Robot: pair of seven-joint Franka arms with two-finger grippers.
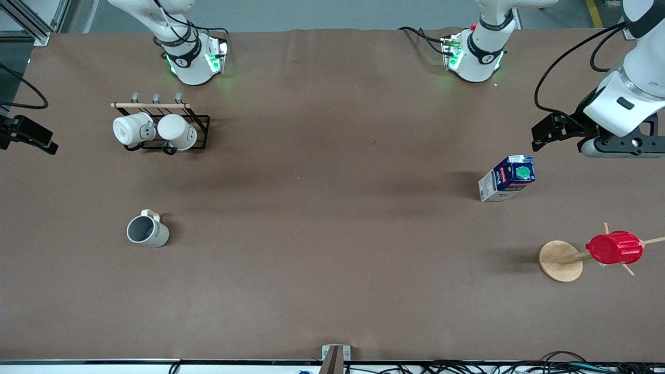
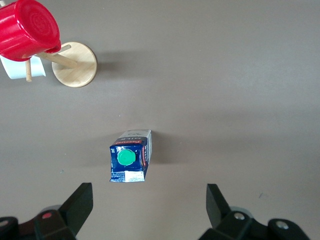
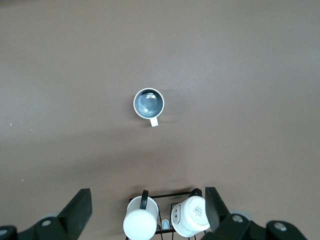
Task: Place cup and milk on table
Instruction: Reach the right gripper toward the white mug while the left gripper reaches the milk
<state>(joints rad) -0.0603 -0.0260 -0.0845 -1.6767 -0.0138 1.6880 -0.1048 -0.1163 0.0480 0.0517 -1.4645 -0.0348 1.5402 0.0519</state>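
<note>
The cup point(image 1: 148, 231), cream-white with a grey inside, stands upright on the brown table point(image 1: 332, 218) toward the right arm's end; it also shows in the right wrist view point(image 3: 148, 103). The milk point(image 1: 507, 179), a dark-blue carton with a green cap, stands upright toward the left arm's end and shows in the left wrist view point(image 2: 130, 157). My left gripper point(image 1: 553, 132) point(image 2: 147, 200) is open and empty, high over the table beside the milk. My right gripper point(image 1: 28, 136) point(image 3: 147, 202) is open and empty, high over the mug rack.
A black wire rack point(image 1: 169, 130) holds two brighter white mugs point(image 1: 132, 129) point(image 1: 177, 131), farther from the front camera than the cup. A red ribbed cup point(image 1: 614, 248) hangs on a wooden peg stand point(image 1: 560, 261), nearer to the front camera than the milk.
</note>
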